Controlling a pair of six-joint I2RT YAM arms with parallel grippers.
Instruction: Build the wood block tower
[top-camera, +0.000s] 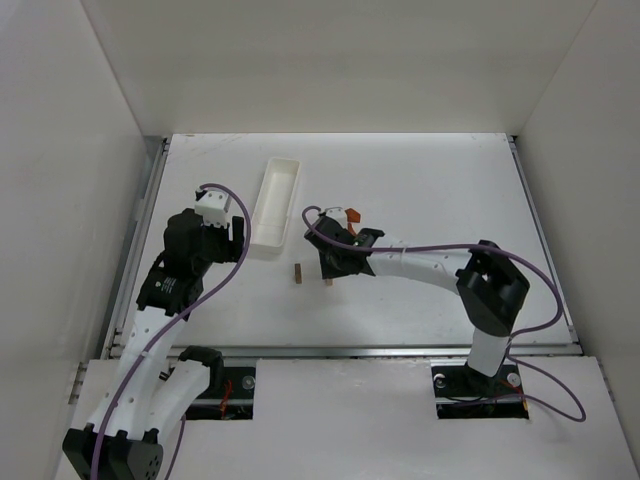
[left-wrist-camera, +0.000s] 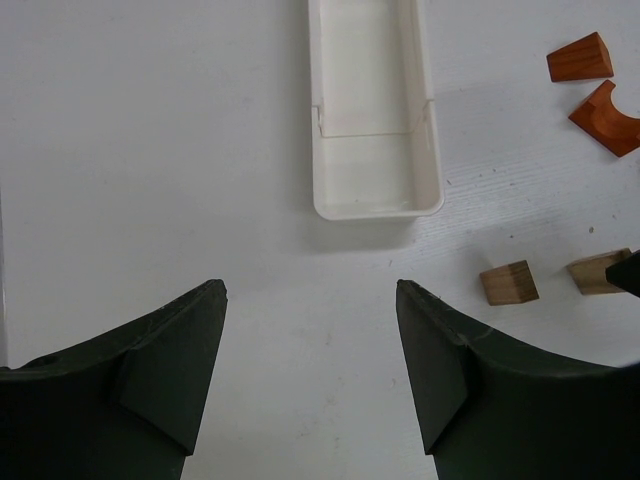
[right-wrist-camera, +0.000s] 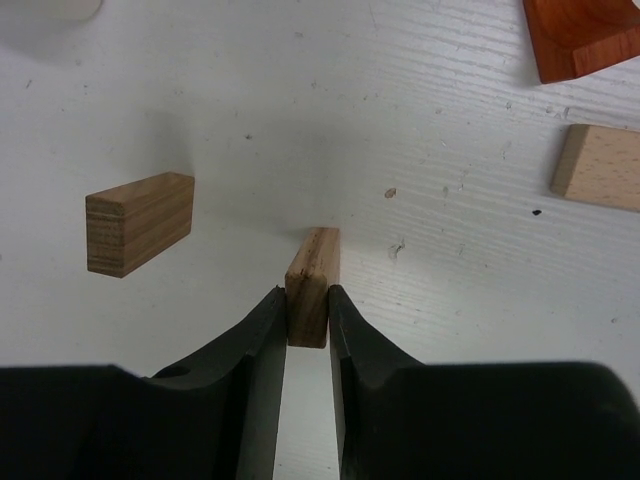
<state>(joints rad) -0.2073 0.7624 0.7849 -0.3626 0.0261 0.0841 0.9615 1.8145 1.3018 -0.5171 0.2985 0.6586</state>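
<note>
White walls enclose a white worktop (top-camera: 430, 180) in the top external view, where a long tray (top-camera: 275, 200) is seen left of centre and no wood block tower is assembled yet. One standing tan block (top-camera: 297, 273) is set alone near the middle, and the right arm (top-camera: 430, 262) is reached across so that its jaws are placed just right of it. The left arm (top-camera: 185, 250) is held beside the tray, farther from the blocks. From the left wrist, the left arm's jaws are shown spread wide and empty, aimed at the tray's near end. All loose pieces are found to their right: the standing block, the held tan block (left-wrist-camera: 598, 271) close beside it, and two orange-red pieces (left-wrist-camera: 580, 58) beyond. From the right wrist, the right arm's jaws are seen pinching the held block by its broad faces, narrow edge towards the camera. The standing block lies to the left in this view, apart from it, with its broad face shown. A flat tan block (right-wrist-camera: 600, 166) is seen well to the right. The coming move is judged to turn on that sideways gap, which has to be spanned by a crossbar; whether the held block rests on the worktop cannot be told.
</note>
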